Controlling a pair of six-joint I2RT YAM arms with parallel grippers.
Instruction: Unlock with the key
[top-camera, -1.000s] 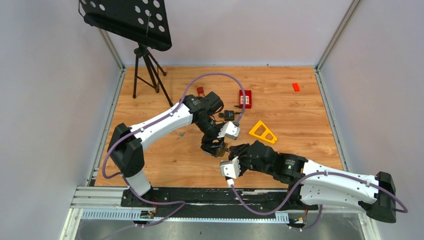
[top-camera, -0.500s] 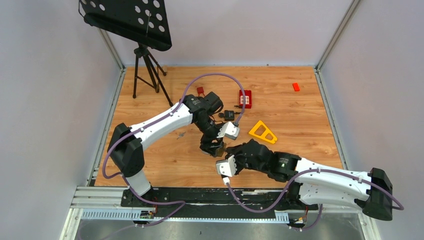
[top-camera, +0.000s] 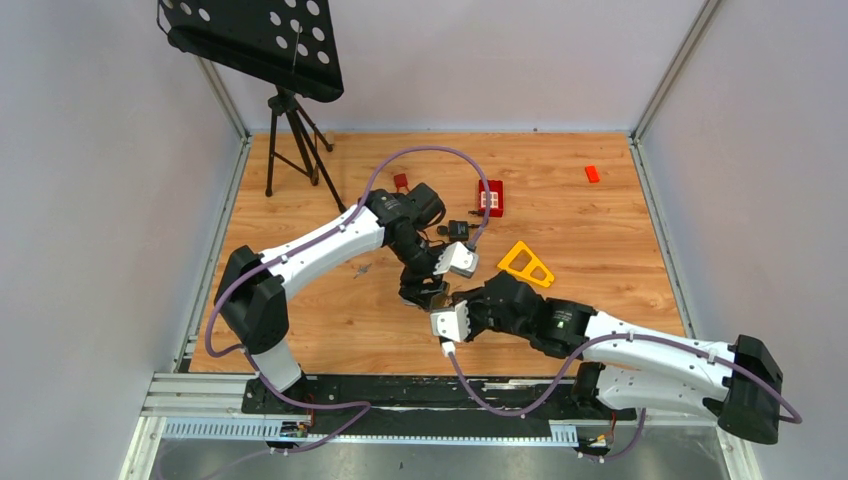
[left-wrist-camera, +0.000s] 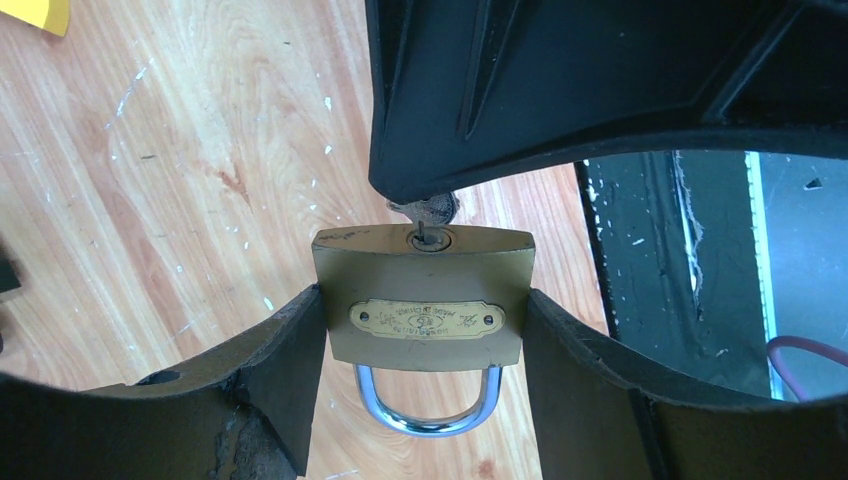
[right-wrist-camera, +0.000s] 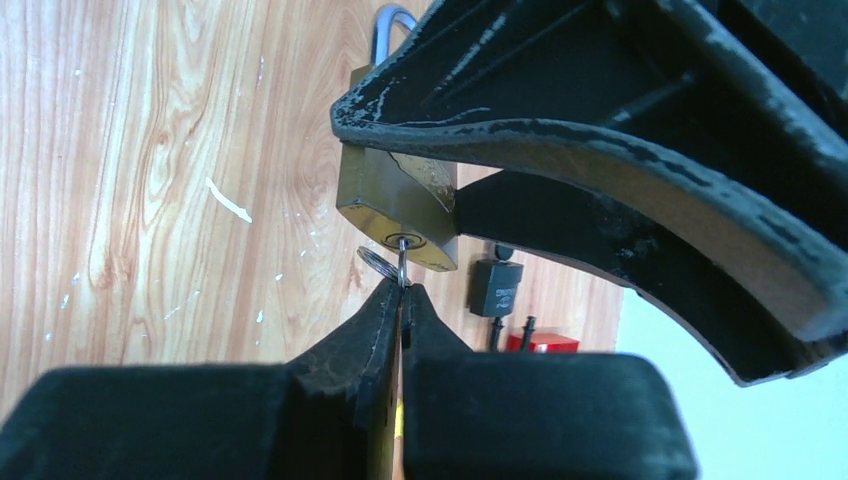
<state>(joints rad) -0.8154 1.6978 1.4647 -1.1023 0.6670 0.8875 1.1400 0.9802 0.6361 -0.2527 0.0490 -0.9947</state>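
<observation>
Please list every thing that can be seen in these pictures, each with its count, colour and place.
padlock: 1, brass, silver shackle, table centre
key: 1, silver, in the padlock's keyhole
yellow triangle: 1, yellow, right of the padlock
red box: 1, red, far middle
small red piece: 1, red, left of the red box
orange block: 1, orange-red, far right
black tag: 1, black, near the red box
tripod stand: 1, black, far left corner
table: 1, light wood
left gripper: 1, black, clamping the padlock
right gripper: 1, black, pinching the key
</observation>
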